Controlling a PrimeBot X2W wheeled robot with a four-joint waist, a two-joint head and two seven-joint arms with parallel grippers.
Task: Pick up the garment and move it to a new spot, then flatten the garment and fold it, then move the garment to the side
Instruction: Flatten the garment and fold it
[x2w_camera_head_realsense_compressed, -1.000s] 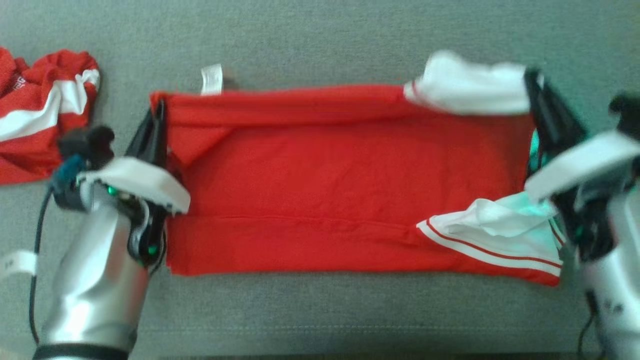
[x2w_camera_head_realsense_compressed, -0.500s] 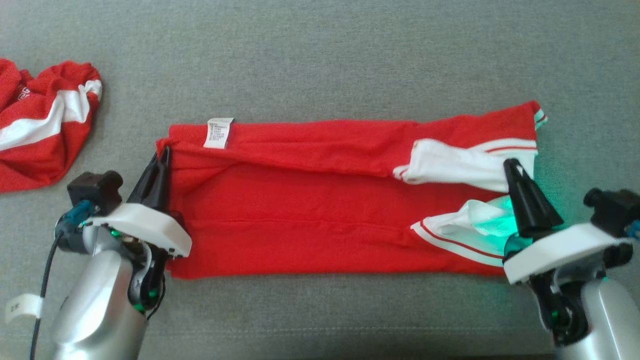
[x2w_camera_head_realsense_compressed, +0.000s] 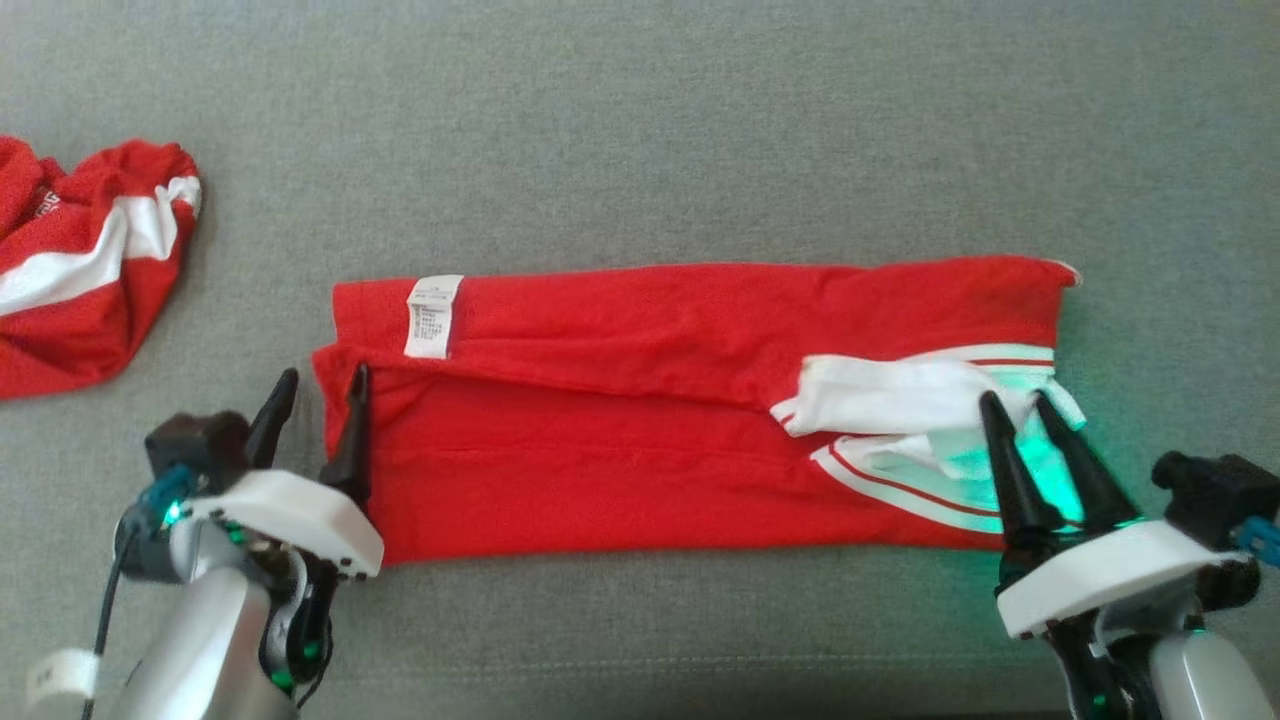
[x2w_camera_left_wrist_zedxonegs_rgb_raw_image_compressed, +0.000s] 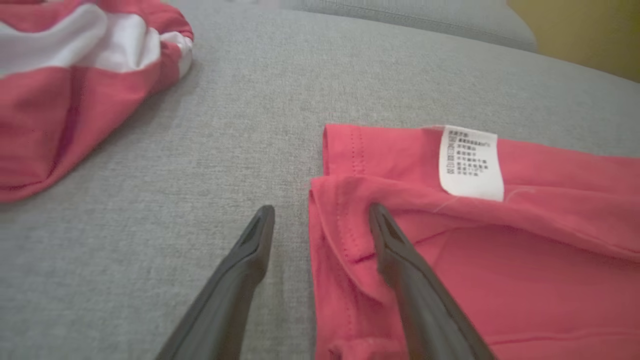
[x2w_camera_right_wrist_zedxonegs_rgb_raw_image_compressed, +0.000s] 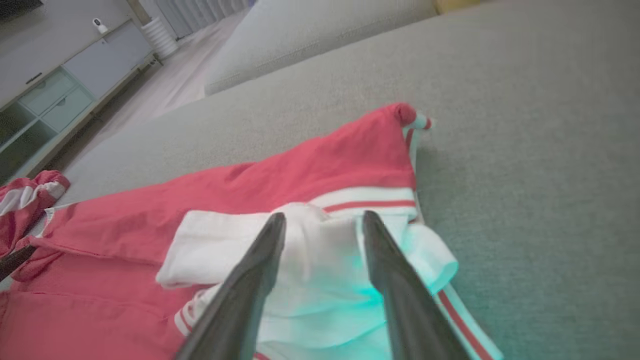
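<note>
Four fingers (x2w_camera_head_realsense_compressed: 353, 432) apart, garment (x2w_camera_head_realsense_compressed: 620, 470) ungripped.

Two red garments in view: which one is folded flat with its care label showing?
The long flat garment in the middle, with the white label near its left end. The other garment is a crumpled heap at the far left.

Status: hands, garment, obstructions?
Left hand open, straddling left edge of folded red fabric garment. Right hand open over its white sleeve. Crumpled red-and-white cloth lies apart, far left.
</note>
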